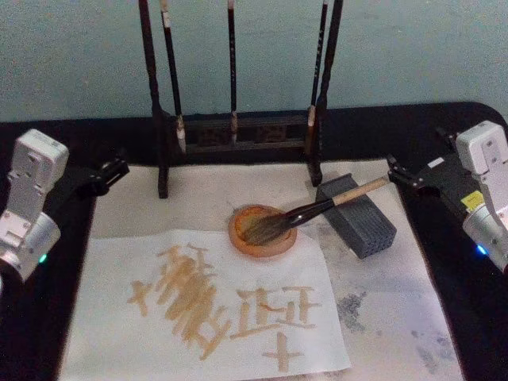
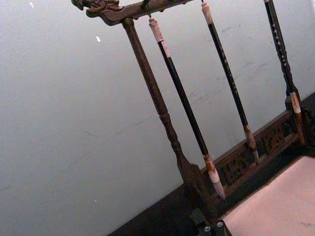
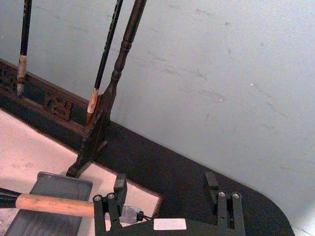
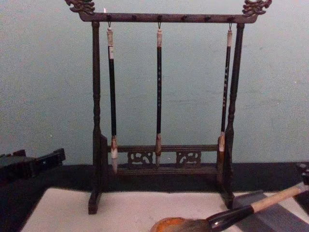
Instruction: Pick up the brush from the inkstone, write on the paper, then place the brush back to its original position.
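Observation:
The brush (image 1: 317, 208) lies tilted, its bushy bristles in the round orange inkstone (image 1: 263, 231) and its tan handle propped on a grey block (image 1: 357, 218). In the chest view the brush (image 4: 241, 212) slopes up to the right from the inkstone (image 4: 169, 225). My right gripper (image 1: 394, 172) is open just beyond the handle's end. The right wrist view has the brush handle (image 3: 54, 203) ending beside one finger (image 3: 119, 185), not between the two. The paper (image 1: 270, 270) lies in front of the inkstone and bears tan brushed characters. My left gripper (image 1: 111, 171) is parked at the mat's left edge.
A dark wooden brush rack (image 1: 238, 135) with three thin hanging brushes stands behind the inkstone, on a stained off-white mat (image 1: 397, 317). Black table surface (image 1: 444, 262) runs along both sides. The rack (image 4: 159, 164) rises tall in the chest view.

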